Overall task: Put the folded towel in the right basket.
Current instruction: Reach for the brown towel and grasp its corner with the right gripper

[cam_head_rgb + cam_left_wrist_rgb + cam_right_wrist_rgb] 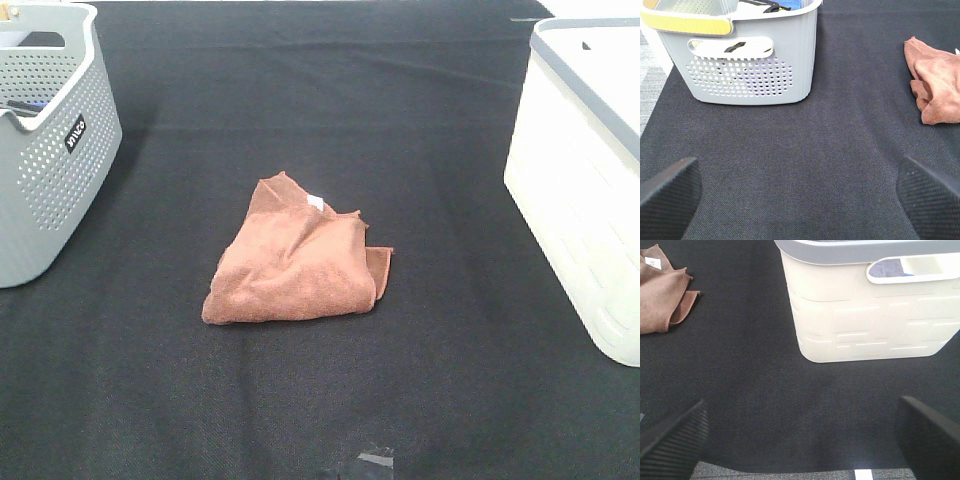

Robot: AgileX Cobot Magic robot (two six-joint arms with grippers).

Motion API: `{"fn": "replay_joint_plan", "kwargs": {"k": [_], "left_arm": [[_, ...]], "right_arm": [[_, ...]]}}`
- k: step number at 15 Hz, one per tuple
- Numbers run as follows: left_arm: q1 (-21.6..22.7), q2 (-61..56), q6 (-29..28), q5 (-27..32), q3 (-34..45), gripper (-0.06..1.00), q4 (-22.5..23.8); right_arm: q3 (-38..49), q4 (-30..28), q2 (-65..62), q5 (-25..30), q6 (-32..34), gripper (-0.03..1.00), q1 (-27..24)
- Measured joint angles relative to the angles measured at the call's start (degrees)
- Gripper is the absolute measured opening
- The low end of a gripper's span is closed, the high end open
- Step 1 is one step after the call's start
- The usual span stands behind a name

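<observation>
Well left of the edge-cropped right basket [585, 190] lies the folded towel [295, 262] — both jaws spread wide.

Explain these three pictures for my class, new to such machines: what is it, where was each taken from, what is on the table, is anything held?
It is a robot with two arms, each ending in a two-fingered gripper. One picture comes from a camera mounted high above a black-covered table. The other two come from cameras on the wrists: the dark shapes in each are fingers of the left gripper and the right gripper. Both are open and hold nothing. On the table lie a folded brown towel, a grey basket on the left and a cream basket on the right.
</observation>
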Motion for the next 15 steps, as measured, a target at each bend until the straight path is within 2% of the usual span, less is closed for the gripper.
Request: {"fn": "replay_joint_plan", "kwargs": {"k": [4,7,11,15], "left_arm": [[0.0,0.0,0.0,0.0,0.0,0.99,0.0],[0.0,0.0,0.0,0.0,0.0,0.99,0.0],[0.0,0.0,0.0,0.0,0.0,0.99,0.0],[0.0,0.0,0.0,0.0,0.0,0.99,0.0]], "right_arm": [[-5.1,1.8,7.9,2.3,-0.4,0.97,0.0],[-16.8,8.7,27.0,5.4,-0.3,0.97,0.0],[-31.5,16.4,48.3,5.8,-0.1,0.97,0.0],[-36.7,20.4,59.8,5.8,-1.9,0.97,0.0]]}}
